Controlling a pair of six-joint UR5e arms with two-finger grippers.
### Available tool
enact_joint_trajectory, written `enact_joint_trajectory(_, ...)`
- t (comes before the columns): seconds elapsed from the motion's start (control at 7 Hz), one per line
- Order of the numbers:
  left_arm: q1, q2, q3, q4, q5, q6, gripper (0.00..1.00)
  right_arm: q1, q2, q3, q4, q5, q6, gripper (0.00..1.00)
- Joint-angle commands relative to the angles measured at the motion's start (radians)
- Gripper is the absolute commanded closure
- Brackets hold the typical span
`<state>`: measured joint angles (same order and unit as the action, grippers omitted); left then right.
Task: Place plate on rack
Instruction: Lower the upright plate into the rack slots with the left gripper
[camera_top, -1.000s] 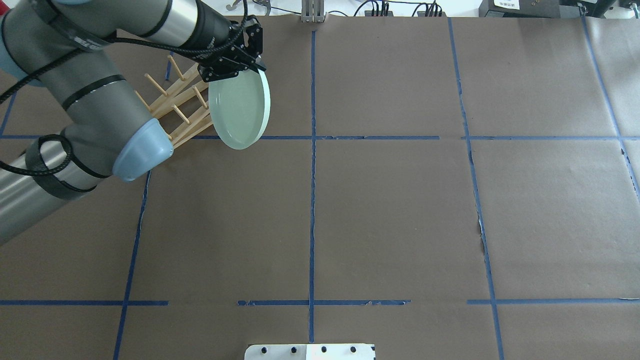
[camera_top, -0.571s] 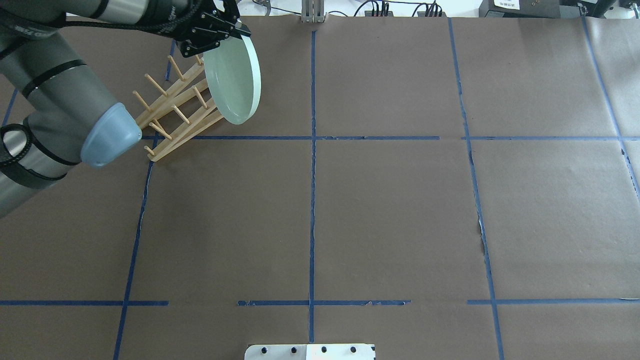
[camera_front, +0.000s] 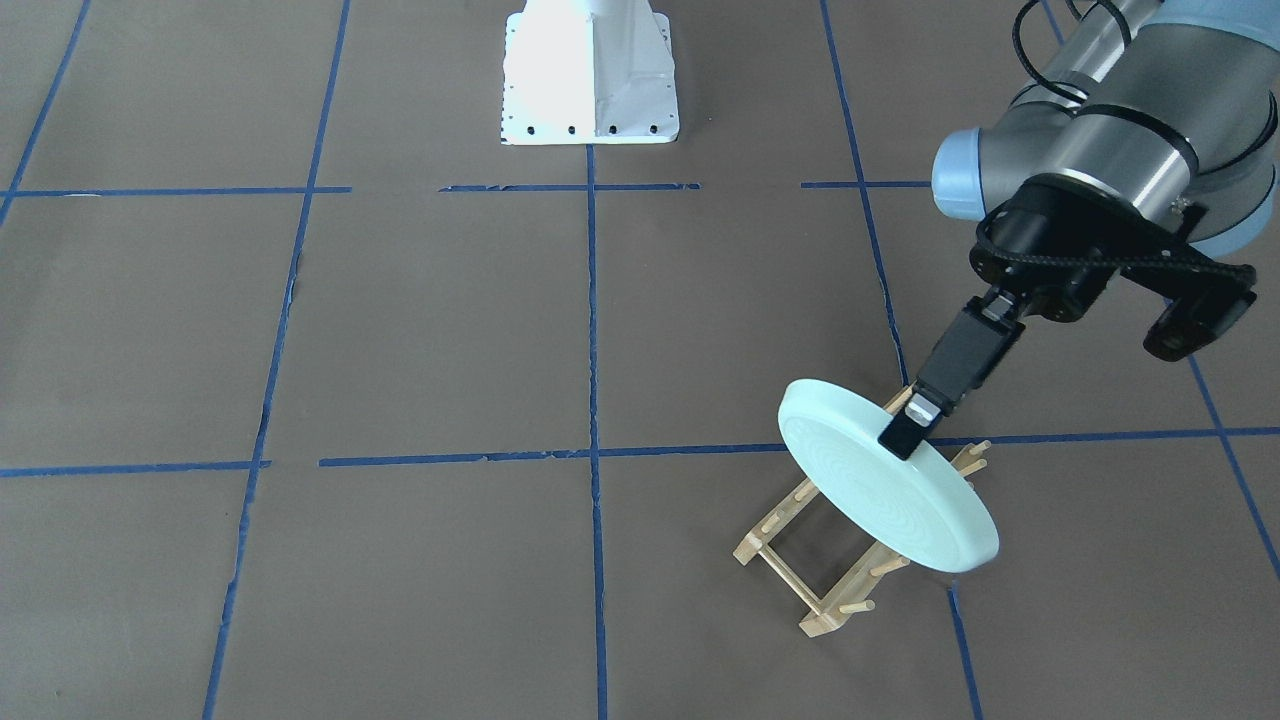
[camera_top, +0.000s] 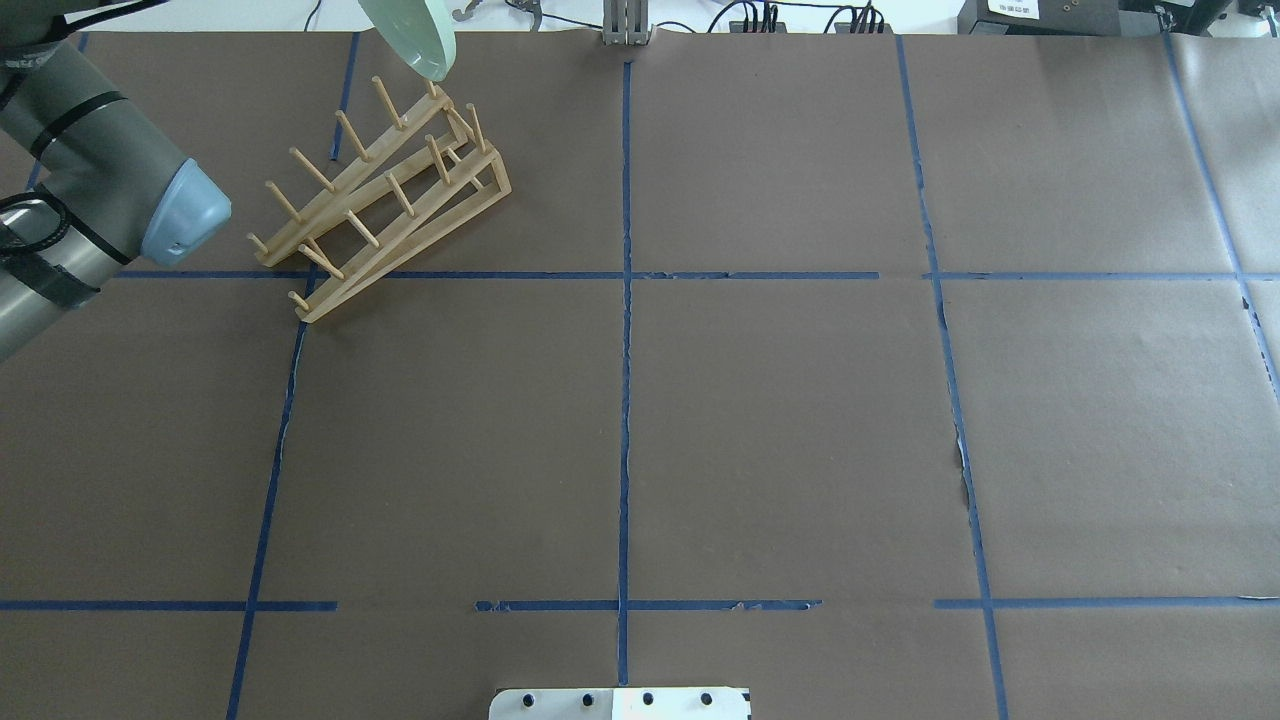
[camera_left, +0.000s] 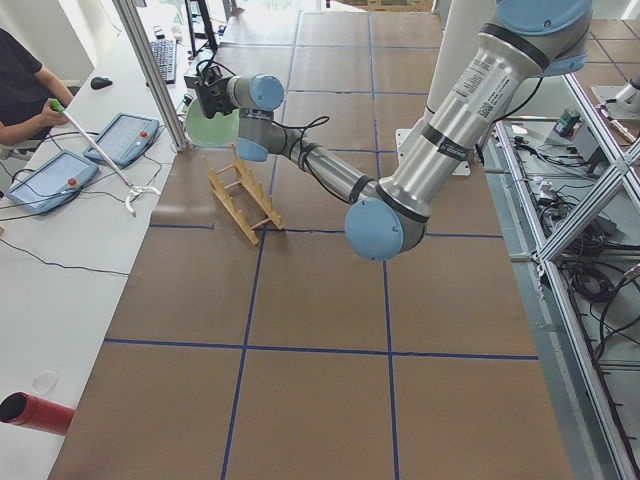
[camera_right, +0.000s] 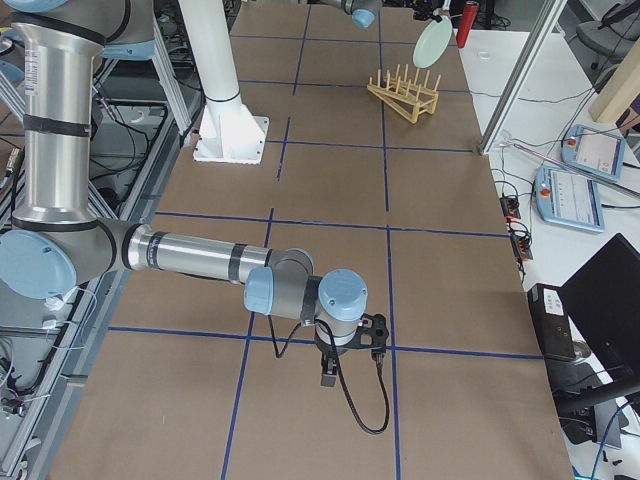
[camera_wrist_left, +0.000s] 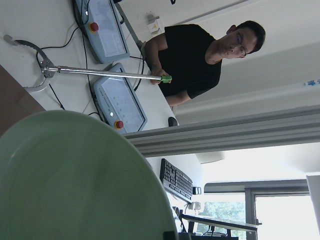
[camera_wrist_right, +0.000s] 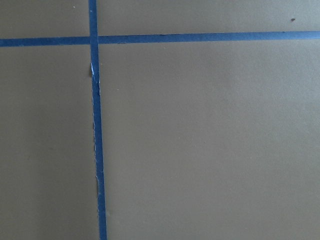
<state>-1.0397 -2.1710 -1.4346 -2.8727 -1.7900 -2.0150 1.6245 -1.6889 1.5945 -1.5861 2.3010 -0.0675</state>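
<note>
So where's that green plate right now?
In the front-facing view, right side: the plate hangs tilted in the left arm's fingers, just above the wooden rack.

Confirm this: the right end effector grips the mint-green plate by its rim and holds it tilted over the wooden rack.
Wrong arm. The left end effector, not the right, grips the plate by its rim and holds it tilted over the rack. The exterior front-facing view shows it: the gripping arm is on that view's right, the robot's left.
</note>
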Motion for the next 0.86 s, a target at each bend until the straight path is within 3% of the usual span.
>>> enact_joint_trajectory(0.0,0.006,-0.003,0.08,-0.083,0.024,-0.001,1.0,0.0,0.0,-0.001,0.0,0.0,0.0,0.0)
enact_joint_trajectory(0.14,0.026,-0.003,0.107,-0.133,0.03,-0.002,1.0,0.0,0.0,-0.001,0.0,0.0,0.0,0.0)
enact_joint_trajectory(0.71,0.047,0.016,0.109,-0.135,0.023,0.007,1.0,0.0,0.0,-0.001,0.0,0.0,0.0,0.0)
